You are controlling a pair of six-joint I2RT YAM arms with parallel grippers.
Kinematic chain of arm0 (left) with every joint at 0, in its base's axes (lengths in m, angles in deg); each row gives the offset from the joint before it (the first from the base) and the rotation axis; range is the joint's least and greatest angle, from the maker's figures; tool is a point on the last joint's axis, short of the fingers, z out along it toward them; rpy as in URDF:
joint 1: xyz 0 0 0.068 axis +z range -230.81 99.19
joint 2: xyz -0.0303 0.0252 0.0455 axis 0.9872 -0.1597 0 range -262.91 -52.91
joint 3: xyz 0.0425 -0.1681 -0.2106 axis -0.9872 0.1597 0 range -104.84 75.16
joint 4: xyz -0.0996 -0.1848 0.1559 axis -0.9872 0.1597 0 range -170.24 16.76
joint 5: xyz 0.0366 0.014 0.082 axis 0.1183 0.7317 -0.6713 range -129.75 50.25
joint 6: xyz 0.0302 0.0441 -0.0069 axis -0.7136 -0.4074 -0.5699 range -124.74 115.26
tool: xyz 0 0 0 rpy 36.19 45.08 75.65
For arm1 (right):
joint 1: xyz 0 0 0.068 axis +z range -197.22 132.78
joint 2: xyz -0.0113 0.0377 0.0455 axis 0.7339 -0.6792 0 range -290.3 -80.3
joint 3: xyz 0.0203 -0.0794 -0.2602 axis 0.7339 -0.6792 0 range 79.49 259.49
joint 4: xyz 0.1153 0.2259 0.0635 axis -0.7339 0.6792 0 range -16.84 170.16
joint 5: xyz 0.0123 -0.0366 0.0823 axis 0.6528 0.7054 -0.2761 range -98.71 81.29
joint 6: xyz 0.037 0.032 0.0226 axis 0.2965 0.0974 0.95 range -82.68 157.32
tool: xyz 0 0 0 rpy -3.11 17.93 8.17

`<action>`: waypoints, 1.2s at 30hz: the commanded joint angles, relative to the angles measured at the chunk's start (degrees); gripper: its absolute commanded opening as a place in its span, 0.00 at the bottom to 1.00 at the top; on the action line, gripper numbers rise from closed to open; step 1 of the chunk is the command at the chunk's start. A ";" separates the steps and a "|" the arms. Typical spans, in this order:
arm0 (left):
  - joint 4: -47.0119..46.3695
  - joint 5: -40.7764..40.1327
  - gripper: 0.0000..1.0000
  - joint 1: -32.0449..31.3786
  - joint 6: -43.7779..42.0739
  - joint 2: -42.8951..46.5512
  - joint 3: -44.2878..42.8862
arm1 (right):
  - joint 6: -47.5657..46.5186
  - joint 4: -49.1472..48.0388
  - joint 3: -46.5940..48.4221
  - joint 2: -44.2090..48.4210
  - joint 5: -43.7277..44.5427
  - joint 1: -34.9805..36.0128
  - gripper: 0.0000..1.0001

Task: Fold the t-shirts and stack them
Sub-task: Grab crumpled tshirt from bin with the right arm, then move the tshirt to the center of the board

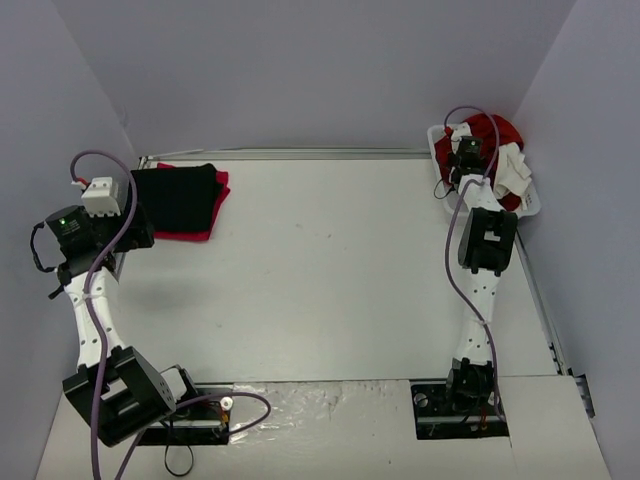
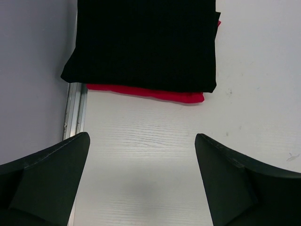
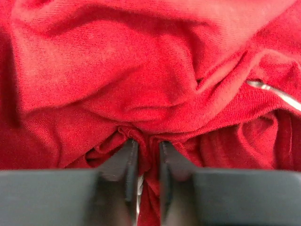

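My right tool reaches into the white basket at the far right corner of the table. Its two dark fingers stand close together, pinching a raised fold of the crumpled red t-shirt, whose cloth fills the whole right wrist view. A cream-white t-shirt lies in the same basket, touching the red one on its right side.

My left tool hangs over the far left part of the table. Its fingers are spread wide and grip nothing, and bare white table shows in the gap. Just beyond it, a stack of two folded shirts lies against the table's left edge. A black t-shirt is on top. A folded red t-shirt lies under it, showing only as a thin strip along the near edge and a sliver at the right side.
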 commanded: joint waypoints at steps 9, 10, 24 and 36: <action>-1.54 1.06 0.94 1.93 2.89 0.82 -1.45 | 2.39 -1.63 -12.73 9.30 -2.26 -1.18 0.00; -1.37 1.06 0.94 1.93 2.89 0.91 -1.36 | 2.75 -1.55 -14.05 11.23 -2.35 -1.09 0.00; -2.51 7.91 0.94 1.84 6.50 2.14 0.66 | 4.34 -0.32 -29.52 38.76 -2.09 -0.65 0.00; -3.21 10.11 0.94 1.84 6.85 2.58 2.07 | 5.30 2.32 -33.48 49.22 -3.67 2.16 0.00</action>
